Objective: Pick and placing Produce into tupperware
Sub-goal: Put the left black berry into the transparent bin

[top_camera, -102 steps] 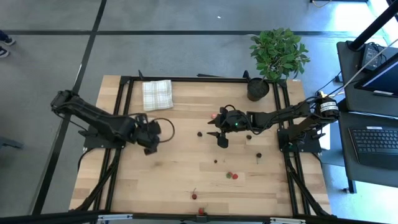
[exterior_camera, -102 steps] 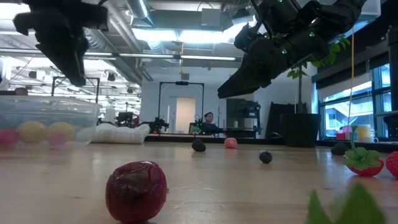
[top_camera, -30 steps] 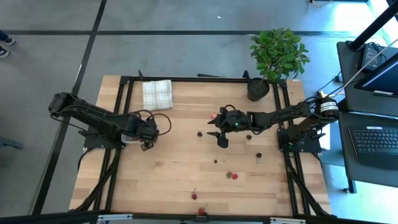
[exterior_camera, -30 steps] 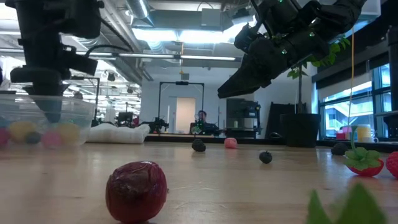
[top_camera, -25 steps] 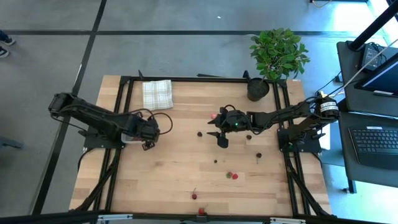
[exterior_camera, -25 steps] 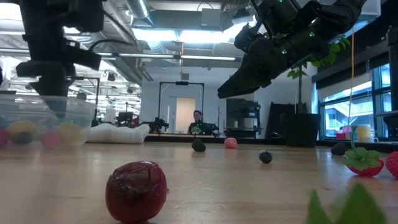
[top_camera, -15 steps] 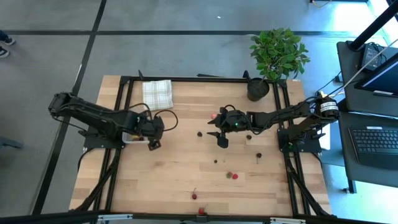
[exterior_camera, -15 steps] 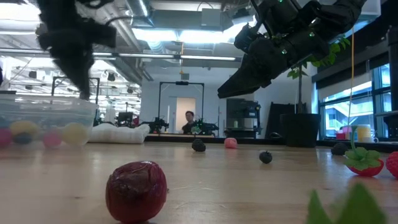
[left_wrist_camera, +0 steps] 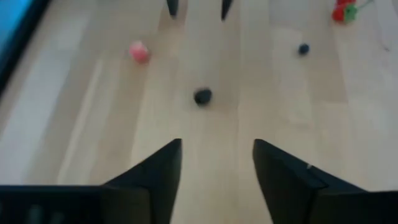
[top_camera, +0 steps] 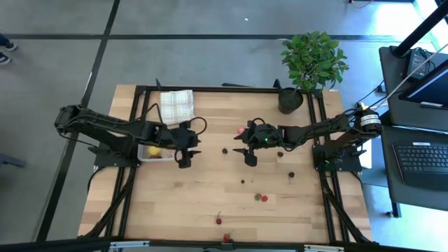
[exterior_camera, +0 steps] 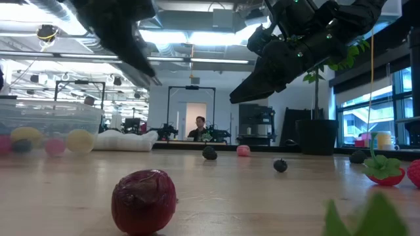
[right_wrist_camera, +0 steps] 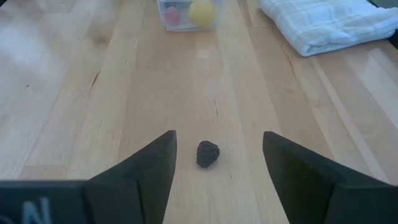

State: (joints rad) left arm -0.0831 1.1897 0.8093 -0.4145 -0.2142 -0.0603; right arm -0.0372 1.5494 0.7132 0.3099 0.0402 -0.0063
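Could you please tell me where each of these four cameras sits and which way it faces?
High view: above, looking straight down on the table; both arms show, left gripper, right gripper.
Low view: at table-top height, level across a red fruit into the room; both arms hang from above.
Left wrist view: on the left arm, past its open fingers toward a dark berry.
Right wrist view: past open fingers toward the tupperware.
Both wrist views share the berry.

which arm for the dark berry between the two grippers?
Left, probably. The right gripper is open but still, with the dark berry centred just ahead of its fingers. The left gripper, also open, is moving toward it from beside the tupperware.
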